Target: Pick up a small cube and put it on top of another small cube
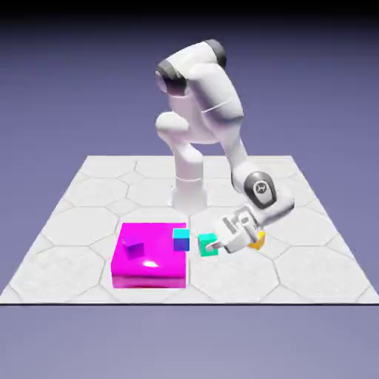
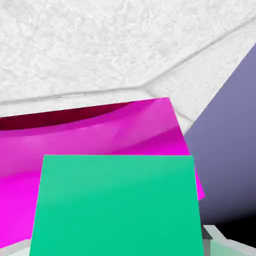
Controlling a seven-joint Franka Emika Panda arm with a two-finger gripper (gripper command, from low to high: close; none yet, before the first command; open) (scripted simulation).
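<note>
Gripper clamped on small teal cube, just right of magenta block in the exterior view. Blue-sided cyan cube and purple cube on the block, yellow cube behind gripper: exterior view only. Hand view: cube's green face fills foreground, magenta block beyond.

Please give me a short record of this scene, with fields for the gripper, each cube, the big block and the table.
gripper: low over the table, closed around the teal cube
teal cube: between the fingers, fills the hand view
blue-sided cube: at the magenta block's corner
yellow cube: mostly hidden behind the hand
magenta block: large, flat, small purple cube on top
table: white, hexagon pattern
</note>
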